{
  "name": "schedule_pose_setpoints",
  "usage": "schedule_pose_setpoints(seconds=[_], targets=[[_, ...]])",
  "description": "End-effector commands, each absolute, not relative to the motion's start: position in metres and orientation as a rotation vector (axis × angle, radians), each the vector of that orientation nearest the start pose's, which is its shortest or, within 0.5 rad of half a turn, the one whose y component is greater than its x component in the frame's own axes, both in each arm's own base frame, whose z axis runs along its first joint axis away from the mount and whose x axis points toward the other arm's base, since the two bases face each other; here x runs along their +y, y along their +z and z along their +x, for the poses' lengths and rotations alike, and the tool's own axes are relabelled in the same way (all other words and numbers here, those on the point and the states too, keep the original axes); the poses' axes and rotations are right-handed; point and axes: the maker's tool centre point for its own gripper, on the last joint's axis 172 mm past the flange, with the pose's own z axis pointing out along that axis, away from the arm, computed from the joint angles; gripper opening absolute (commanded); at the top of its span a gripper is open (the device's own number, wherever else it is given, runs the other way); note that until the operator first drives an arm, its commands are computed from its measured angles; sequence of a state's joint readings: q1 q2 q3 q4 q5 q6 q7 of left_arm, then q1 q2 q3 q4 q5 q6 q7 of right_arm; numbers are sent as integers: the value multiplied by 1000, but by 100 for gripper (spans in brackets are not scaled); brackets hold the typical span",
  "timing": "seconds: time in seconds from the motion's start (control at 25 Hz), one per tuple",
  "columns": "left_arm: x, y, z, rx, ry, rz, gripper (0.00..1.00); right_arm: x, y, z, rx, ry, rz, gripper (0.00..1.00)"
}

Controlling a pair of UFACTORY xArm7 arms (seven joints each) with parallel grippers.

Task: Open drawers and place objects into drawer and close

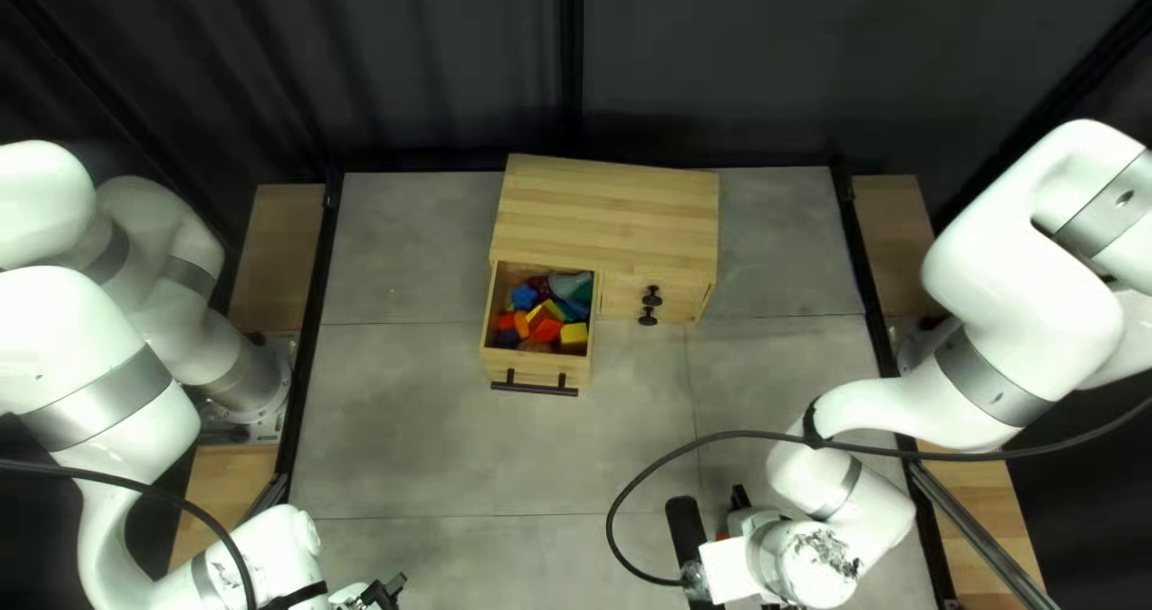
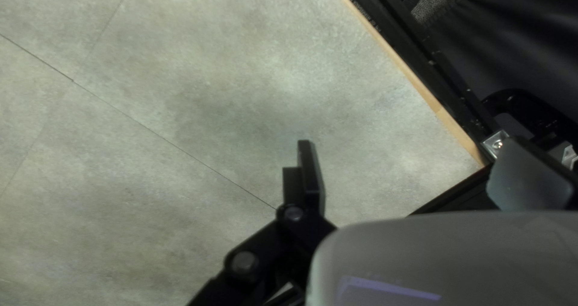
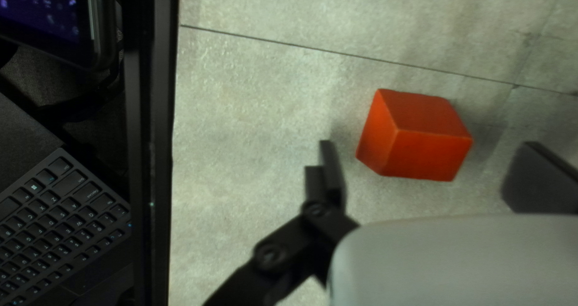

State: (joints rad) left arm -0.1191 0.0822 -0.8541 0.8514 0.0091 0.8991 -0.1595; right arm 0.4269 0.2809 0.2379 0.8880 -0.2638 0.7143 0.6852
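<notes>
Red wood or plastic, the block (image 3: 415, 137) sits on the bench (image 1: 408, 430), near and to the right, between the two sides of the open right hand (image 3: 428, 143), ungripped. The left hand (image 2: 412, 143) is open and empty. The cabinet's (image 1: 606, 214) left drawer (image 1: 538, 374) is out, holding coloured blocks (image 1: 544, 310); gripping, placing and closing apparently remain.
</notes>
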Motion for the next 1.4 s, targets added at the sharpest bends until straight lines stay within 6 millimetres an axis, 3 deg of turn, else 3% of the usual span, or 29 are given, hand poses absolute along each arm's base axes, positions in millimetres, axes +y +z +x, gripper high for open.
schedule_pose_setpoints(seconds=[0.04, 0.16, 0.24, 0.44, 0.6, 0.8, 1.0, 1.12, 1.28, 1.32, 1.36, 1.4], targets=[[-348, 98, 227, 1249, 181, -2868, 100, 257, 41, 365, -276, 24, -3271, 2], [-348, 98, 227, 1249, 181, -2868, 100, 252, 59, 371, -232, 18, -3282, 1], [-348, 98, 227, 1249, 181, -2868, 100, 238, 80, 381, -166, -7, -3295, 1], [-348, 98, 227, 1249, 181, -2868, 100, 168, 122, 412, 163, -148, -3317, 0], [-348, 98, 227, 1249, 181, -2868, 100, 97, 155, 451, 407, -347, -3300, 0], [-348, 98, 227, 1249, 181, -2868, 100, 33, 194, 501, 501, -483, -3313, 0], [-348, 98, 227, 1249, 181, -2868, 100, -10, 230, 544, 507, -570, -3341, 0], [-348, 98, 227, 1249, 181, -2868, 100, -27, 237, 562, 510, -618, -3345, 0], [-348, 98, 227, 1249, 181, -2868, 100, -44, 225, 581, 547, -714, -3303, 1], [-348, 98, 227, 1249, 181, -2868, 100, -45, 221, 584, 557, -735, -3290, 6], [-348, 98, 227, 1249, 181, -2868, 100, -46, 216, 587, 564, -752, -3278, 59], [-348, 98, 227, 1249, 181, -2868, 100, -47, 213, 589, 573, -766, -3268, 100]])
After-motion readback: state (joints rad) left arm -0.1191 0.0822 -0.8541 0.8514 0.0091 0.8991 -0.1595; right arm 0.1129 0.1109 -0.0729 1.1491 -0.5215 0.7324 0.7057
